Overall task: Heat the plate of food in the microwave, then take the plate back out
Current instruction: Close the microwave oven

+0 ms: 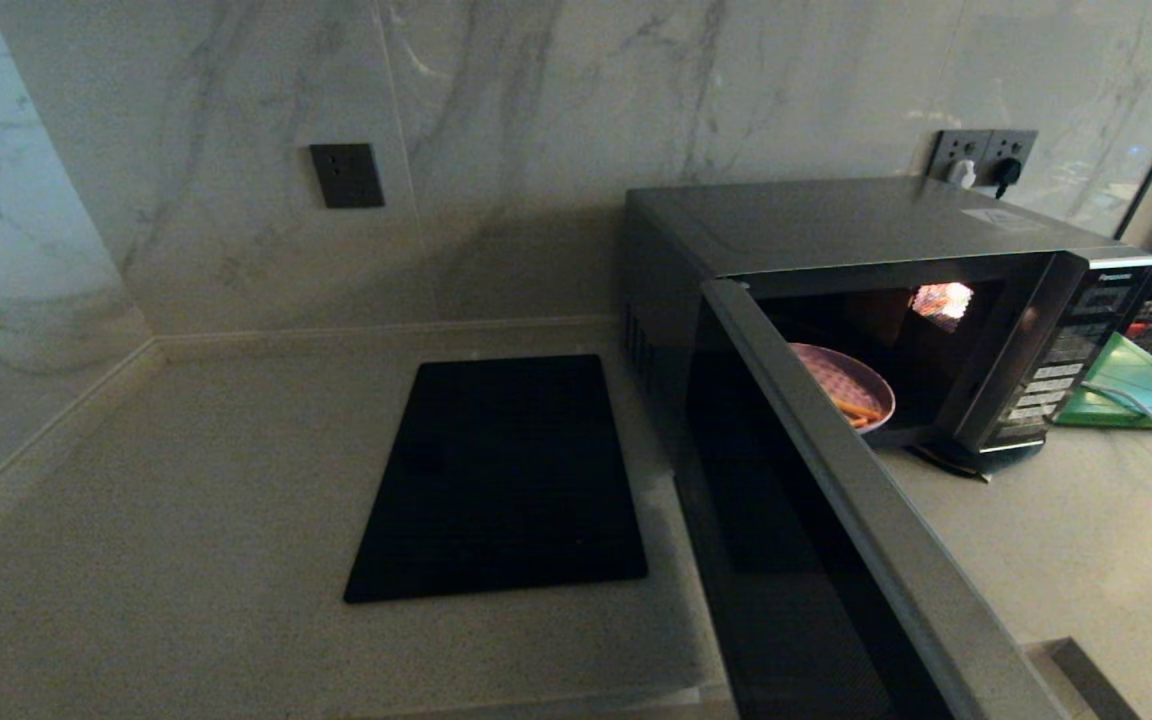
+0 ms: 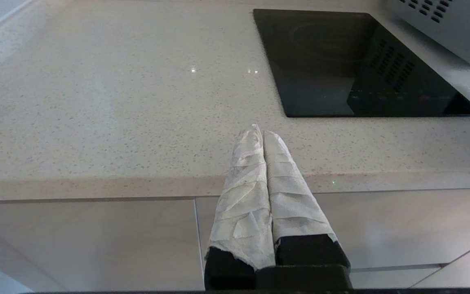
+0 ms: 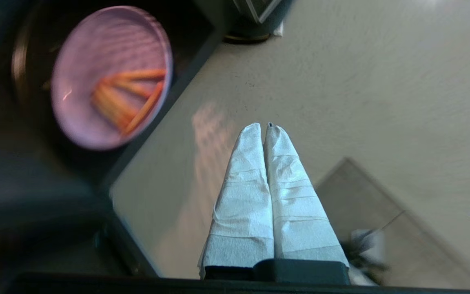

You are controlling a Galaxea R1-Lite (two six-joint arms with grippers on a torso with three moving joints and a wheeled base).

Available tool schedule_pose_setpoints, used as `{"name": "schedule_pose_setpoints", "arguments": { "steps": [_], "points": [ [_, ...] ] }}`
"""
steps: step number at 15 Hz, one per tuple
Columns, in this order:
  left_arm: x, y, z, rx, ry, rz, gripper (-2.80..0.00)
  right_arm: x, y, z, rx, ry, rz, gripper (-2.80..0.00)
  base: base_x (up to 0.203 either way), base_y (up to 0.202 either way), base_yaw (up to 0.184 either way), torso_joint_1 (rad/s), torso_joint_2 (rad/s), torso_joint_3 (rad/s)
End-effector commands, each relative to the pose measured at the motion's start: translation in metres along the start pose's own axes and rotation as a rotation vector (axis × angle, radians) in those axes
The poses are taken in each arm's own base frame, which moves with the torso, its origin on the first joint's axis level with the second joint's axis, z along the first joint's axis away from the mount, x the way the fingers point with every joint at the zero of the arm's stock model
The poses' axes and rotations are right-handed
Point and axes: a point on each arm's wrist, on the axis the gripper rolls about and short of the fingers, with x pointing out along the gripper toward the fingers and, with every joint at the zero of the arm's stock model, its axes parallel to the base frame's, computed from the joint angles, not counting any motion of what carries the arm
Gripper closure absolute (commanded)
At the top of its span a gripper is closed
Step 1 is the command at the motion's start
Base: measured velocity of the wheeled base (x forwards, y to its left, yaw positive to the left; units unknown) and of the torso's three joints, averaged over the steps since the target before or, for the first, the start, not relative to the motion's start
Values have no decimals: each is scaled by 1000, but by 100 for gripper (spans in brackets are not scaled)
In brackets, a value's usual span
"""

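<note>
The dark grey microwave (image 1: 836, 225) stands at the back right of the counter, its door (image 1: 836, 520) swung wide open toward me and its inside lit. The lavender plate of food (image 1: 851, 385) with orange sticks sits inside, partly hidden by the door's edge. The right wrist view shows the plate of food (image 3: 110, 77) in the dark cavity. My right gripper (image 3: 264, 127) is shut and empty, over bare counter outside the microwave, apart from the plate. My left gripper (image 2: 258, 132) is shut and empty, at the counter's front edge. Neither arm shows in the head view.
A flat black cooktop panel (image 1: 501, 480) lies in the counter left of the microwave. A green board (image 1: 1141, 385) with a white cable lies to the microwave's right. Wall sockets (image 1: 981, 155) sit behind it. Marble walls close the back and left.
</note>
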Motion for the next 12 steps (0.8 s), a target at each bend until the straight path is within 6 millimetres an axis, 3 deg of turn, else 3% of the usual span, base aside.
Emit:
{"name": "schedule_pose_setpoints", "arguments": {
  "steps": [1,6,12],
  "points": [
    [0,0,0,-1,1,0,0,-64,-9,8,-79,-30,94,0,0,0,0,0,0,0],
    [0,0,0,-1,0,0,0,-159,-14,13,-346,96,508,0,0,0,0,0,0,0],
    [0,0,0,-1,0,0,0,-164,13,-14,-672,387,855,0,0,0,0,0,0,0]
  ]
}}
